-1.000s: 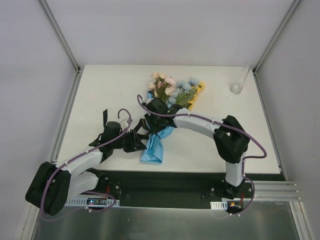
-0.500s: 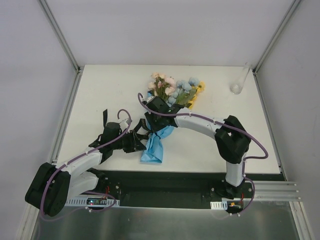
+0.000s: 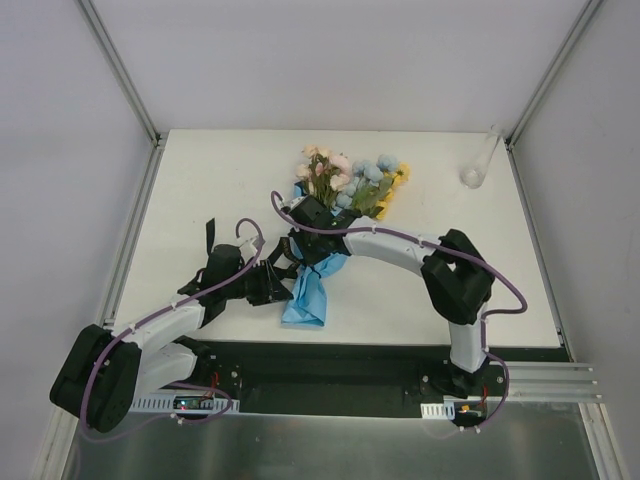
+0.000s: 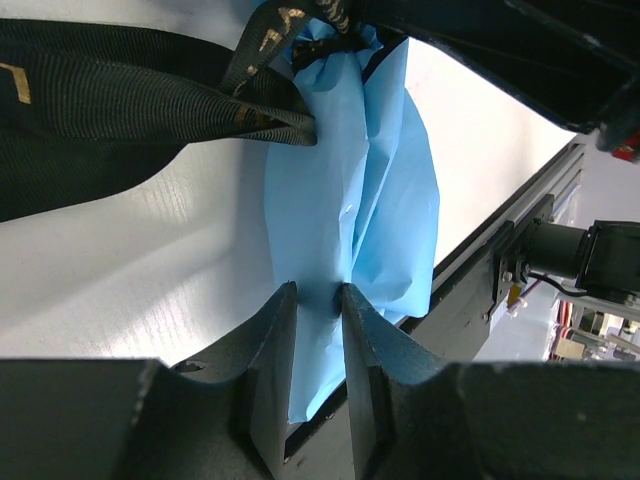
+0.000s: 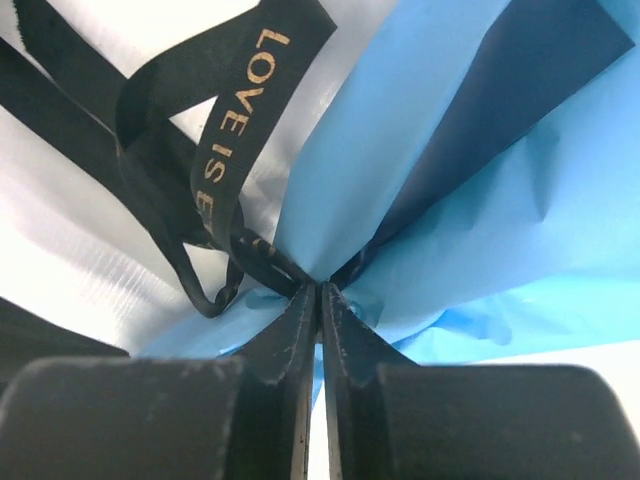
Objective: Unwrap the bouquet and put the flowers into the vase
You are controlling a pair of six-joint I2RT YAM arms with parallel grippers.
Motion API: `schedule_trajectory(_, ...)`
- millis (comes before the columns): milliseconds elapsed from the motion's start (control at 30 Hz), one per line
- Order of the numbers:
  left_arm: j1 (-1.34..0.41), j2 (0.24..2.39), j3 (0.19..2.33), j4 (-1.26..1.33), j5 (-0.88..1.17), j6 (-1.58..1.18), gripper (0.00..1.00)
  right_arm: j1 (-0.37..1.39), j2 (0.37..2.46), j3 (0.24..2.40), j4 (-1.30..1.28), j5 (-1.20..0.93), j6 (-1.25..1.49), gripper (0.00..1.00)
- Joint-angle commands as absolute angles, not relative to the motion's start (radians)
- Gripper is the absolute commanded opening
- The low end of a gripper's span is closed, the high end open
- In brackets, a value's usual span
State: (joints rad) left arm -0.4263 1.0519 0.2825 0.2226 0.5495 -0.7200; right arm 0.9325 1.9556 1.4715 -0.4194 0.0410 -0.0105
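Note:
The bouquet lies on the white table, its flowers pointing to the back and its blue paper cone toward the near edge. My left gripper is part open at the lower part of the blue paper, which is not pinched between its fingertips. My right gripper sits at the cone's tied neck. Its jaws are pressed nearly together on the knot of the black ribbon, where the paper gathers. A ribbon tail trails left. The clear vase stands at the back right corner.
Metal frame posts and white walls close in the table on the left, right and back. A black rail runs along the near edge by the arm bases.
My right gripper's jaws have closed at the ribbon knot and the arm has shifted slightly left. The left gripper stays at the paper as before.

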Motion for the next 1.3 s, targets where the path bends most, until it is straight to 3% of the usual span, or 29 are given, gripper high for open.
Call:
schedule_trajectory(0,-0.434,1.06,0.275,0.252,0.565,-0.721,0.24,0.957,1.826,1.494,-0.433,0.069,-0.023,0.06)
schedule_trajectory(133,-0.434,1.074,0.279,0.259,0.563,-0.721,0.27,0.966,1.767,1.473,-0.426,0.075,-0.008,0.01)
schedule_trajectory(500,-0.433,1.02,0.294,0.213,0.535,-0.701,0.4,0.971,1.681,1.41,-0.41,0.163,-0.003,0.01)
schedule_trajectory(567,-0.433,0.967,0.317,0.18,0.514,-0.68,0.46,0.969,1.669,1.372,-0.387,0.176,0.023,0.01)
schedule_trajectory(700,-0.43,0.888,0.374,0.072,0.465,-0.641,0.75,0.969,1.628,1.263,-0.313,0.228,0.09,0.02)
schedule_trajectory(767,-0.419,0.884,0.416,0.04,0.446,-0.626,0.82,0.968,1.621,1.215,-0.287,0.226,0.106,0.06)
schedule_trajectory(800,-0.414,0.887,0.428,0.029,0.442,-0.626,0.83,0.969,1.626,1.21,-0.29,0.213,0.107,0.14)
schedule_trajectory(933,-0.367,0.902,0.468,0.006,0.452,-0.635,0.78,0.973,1.608,1.186,-0.307,0.207,0.089,0.2)
schedule_trajectory(1033,-0.322,0.916,0.474,0.005,0.483,-0.638,0.74,0.977,1.554,1.164,-0.301,0.235,0.06,0.37)
schedule_trajectory(1100,-0.292,0.928,0.474,0.006,0.506,-0.638,0.77,0.977,1.543,1.167,-0.264,0.18,0.025,0.51)
schedule_trajectory(1167,-0.278,0.962,0.476,0.012,0.518,-0.635,0.87,0.977,1.581,1.213,-0.261,0.118,0.008,0.51)
schedule_trajectory(1267,-0.268,1.058,0.502,0.014,0.531,-0.627,0.91,0.977,1.646,1.295,-0.253,0.04,0.006,0.51)
